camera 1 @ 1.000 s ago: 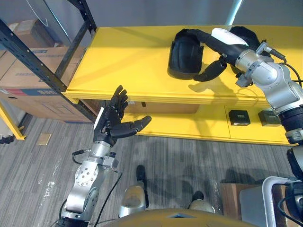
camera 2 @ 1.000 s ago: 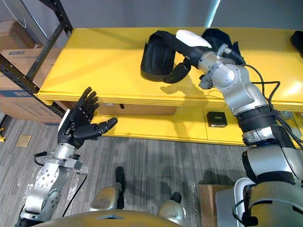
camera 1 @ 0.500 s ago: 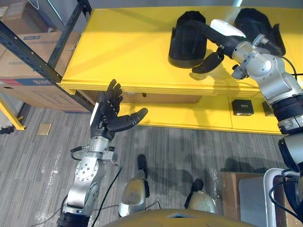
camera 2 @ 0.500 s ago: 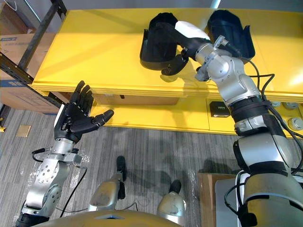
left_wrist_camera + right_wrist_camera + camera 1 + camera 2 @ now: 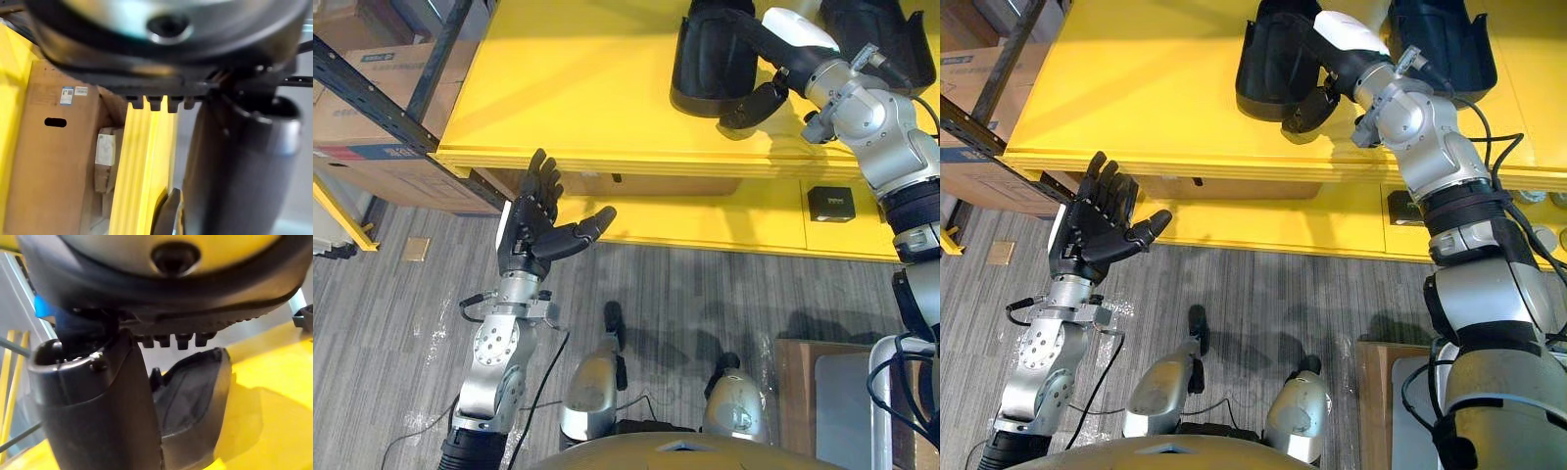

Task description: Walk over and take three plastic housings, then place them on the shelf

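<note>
Black plastic housing on the yellow shelf at one o'clock, left eye view; right hand against it, grip impossible to tell. Right eye view: left hand spread wide, nine o'clock. Best to seat the housing flat before release.

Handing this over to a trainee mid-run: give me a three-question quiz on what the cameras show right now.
1. True or false: the left hand holds a plastic housing.
2. How many black plastic housings show on top of the yellow shelf? A one, B two, C four.
3. Fill in: the ___ hand is at the left housing.
Key: 1 false: its fingers are straight and it is empty, in front of the shelf edge. 2 B: the left housing and the right housing. 3 right: the right hand lies against that housing.
</note>
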### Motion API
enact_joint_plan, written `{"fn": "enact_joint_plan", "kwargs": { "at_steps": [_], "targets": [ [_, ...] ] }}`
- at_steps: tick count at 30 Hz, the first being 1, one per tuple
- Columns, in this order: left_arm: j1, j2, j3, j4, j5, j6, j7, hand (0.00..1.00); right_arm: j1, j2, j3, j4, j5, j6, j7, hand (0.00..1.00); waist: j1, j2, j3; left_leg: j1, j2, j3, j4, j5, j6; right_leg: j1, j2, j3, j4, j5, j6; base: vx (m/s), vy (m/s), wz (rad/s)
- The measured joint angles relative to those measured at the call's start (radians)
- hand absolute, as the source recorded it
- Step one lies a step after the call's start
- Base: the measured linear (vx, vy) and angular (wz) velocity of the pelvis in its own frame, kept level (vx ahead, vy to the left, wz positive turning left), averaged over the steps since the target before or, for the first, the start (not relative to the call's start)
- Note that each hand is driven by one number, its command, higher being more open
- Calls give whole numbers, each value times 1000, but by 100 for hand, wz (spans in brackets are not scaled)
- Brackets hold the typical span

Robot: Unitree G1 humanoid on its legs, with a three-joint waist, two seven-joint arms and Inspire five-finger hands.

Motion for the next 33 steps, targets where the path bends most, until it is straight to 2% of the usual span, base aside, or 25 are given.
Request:
{"fn": "enact_joint_plan", "kwargs": {
  "at_steps": [11,16,20,29,33],
  "targets": [
    [84,-31,-15,-3,1,31,-32,100,22,-1,-19,1,-73,0,4,100,-2,13,-6,65,0,13,0,-9,-5,54,-2,9,6,-7,8,6,-39,-3],
    [115,-35,-44,-4,1,43,-46,100,62,-1,-31,1,-103,1,5,100,-3,49,-31,73,-2,13,-1,-11,-6,63,-6,8,10,-8,10,0,-7,0],
    [132,-36,-61,-4,0,44,-62,100,80,-2,-37,12,-103,3,5,100,-3,67,-47,85,-5,12,-1,-11,-6,68,-13,7,27,-18,9,-4,-33,1],
    [154,-35,-76,-4,0,45,-68,100,109,-6,-66,19,-104,14,1,100,-2,83,-60,86,-8,5,-1,-6,-4,68,-17,6,41,-21,10,-3,-5,1],
    [154,-35,-77,-4,-1,45,-70,100,113,-6,-75,18,-52,12,16,100,-2,84,-62,86,-8,1,-1,-3,-3,68,-18,4,48,-22,10,-2,-11,2]
  ]
}}
